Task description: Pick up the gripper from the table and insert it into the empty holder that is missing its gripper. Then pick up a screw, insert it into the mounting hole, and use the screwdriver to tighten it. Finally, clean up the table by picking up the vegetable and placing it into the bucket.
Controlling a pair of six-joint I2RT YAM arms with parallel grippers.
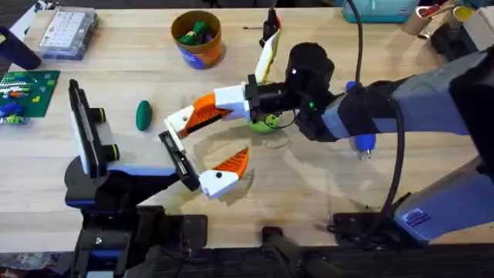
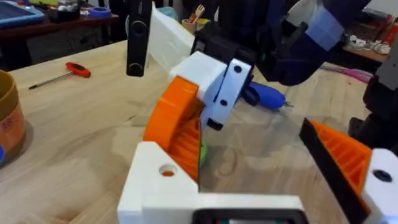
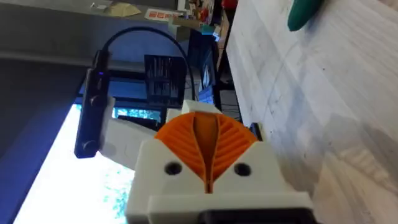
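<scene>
The gripper [image 1: 210,108] hangs just above the table [image 1: 324,193], its orange ribbed wedge clamped in the right end effector [image 1: 245,99] and its base angled down toward the holder [image 1: 179,117], which it meets or nearly meets. In the left wrist view the wedge's base sits right against the holder's white block beside the mounting hole. I cannot tell whether anything is seated.

The holder rides one end of the black rail [image 1: 177,160]. The fixed orange finger [image 1: 232,164] sits at the other end, well apart. This rail looks to be the left end effector [image 1: 208,143] itself, spread wide with nothing between.

To do this step well, the part's mating face should line up squarely with the holder before any push. Then it should slide along the holder's own axis, since a tilted entry would likely jam. The grip should stay firm until the holes align.

The vegetable [image 1: 143,114] lies on the table near the holder, and the bucket [image 1: 202,52] stands farther back.
</scene>
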